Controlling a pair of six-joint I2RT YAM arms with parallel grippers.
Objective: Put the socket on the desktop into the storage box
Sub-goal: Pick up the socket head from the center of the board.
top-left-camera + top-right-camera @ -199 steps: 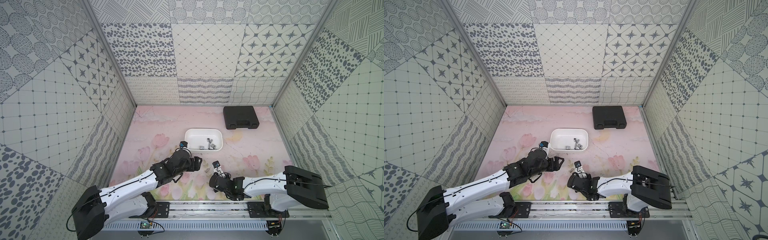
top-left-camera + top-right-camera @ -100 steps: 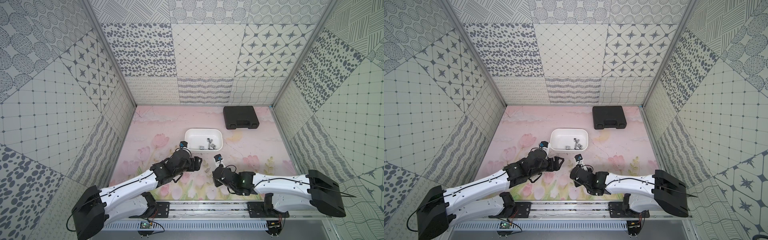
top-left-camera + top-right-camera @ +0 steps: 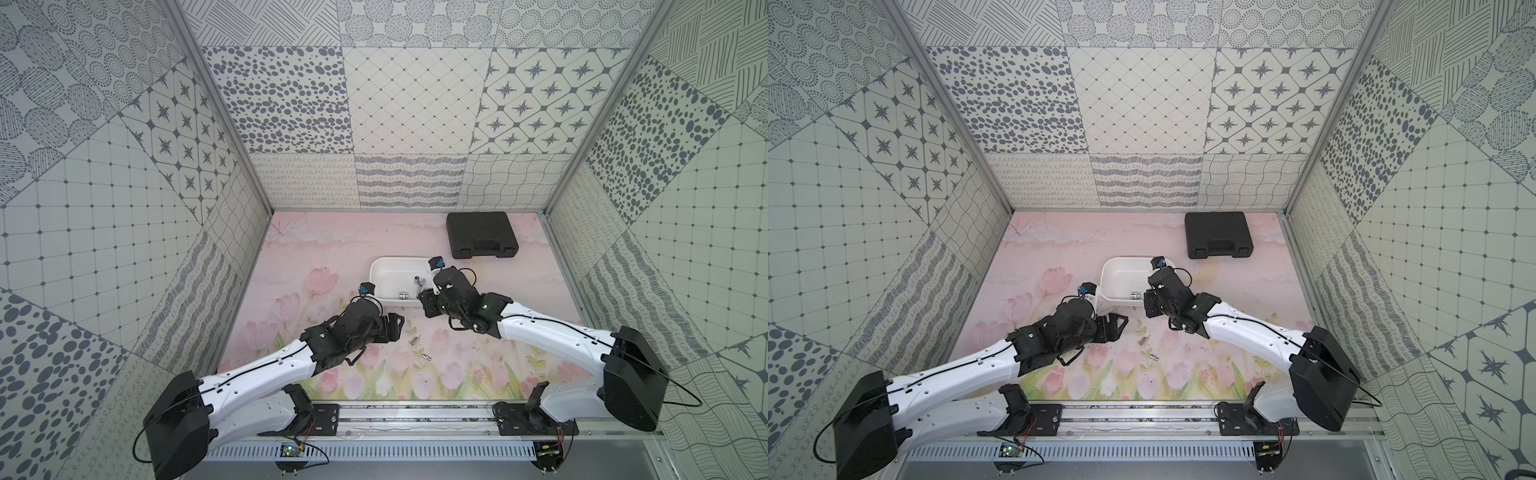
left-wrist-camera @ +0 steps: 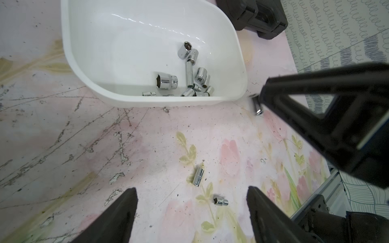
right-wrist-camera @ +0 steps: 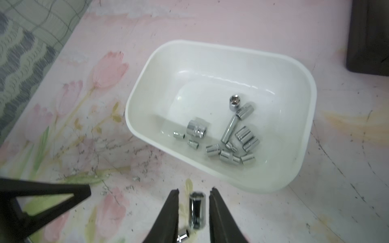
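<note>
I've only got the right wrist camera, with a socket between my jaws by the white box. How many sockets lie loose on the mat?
Observer: Two besides yours, a longer socket and a shorter socket, on the mat before the left gripper.
Operator: Is that gripper carrying anything?
Observer: No, its jaws stand open and empty.
Operator: And the black case?
Observer: The black case is shut, beyond the white box, not touching it.
</note>
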